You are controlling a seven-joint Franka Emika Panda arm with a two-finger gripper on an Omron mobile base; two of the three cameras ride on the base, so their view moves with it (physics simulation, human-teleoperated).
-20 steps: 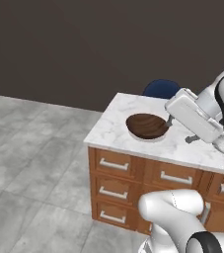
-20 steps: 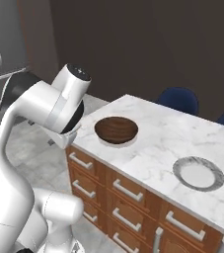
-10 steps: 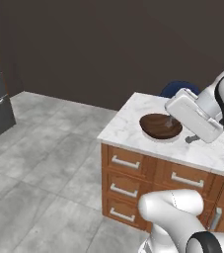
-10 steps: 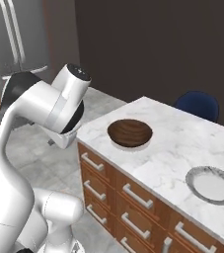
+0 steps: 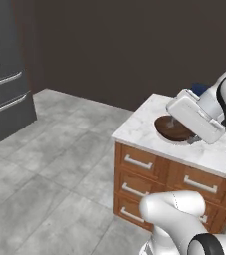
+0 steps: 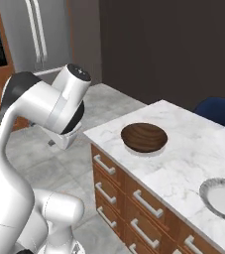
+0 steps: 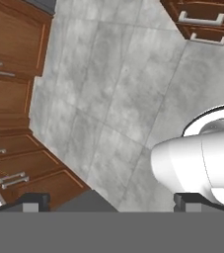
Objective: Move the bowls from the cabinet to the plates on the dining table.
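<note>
Brown wooden bowl (image 6: 143,137) sat mid-frame on its plate; gripper (image 7: 111,201), fingers apart and empty, stayed well clear of it while swinging.

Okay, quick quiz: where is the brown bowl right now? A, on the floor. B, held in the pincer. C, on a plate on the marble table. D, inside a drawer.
C: the brown bowl sits on a plate whose pale rim shows beneath it, on the marble table.

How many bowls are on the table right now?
1: the brown bowl sits on a plate near the table's corner. The other plate is empty; the red one isn't there.
</note>
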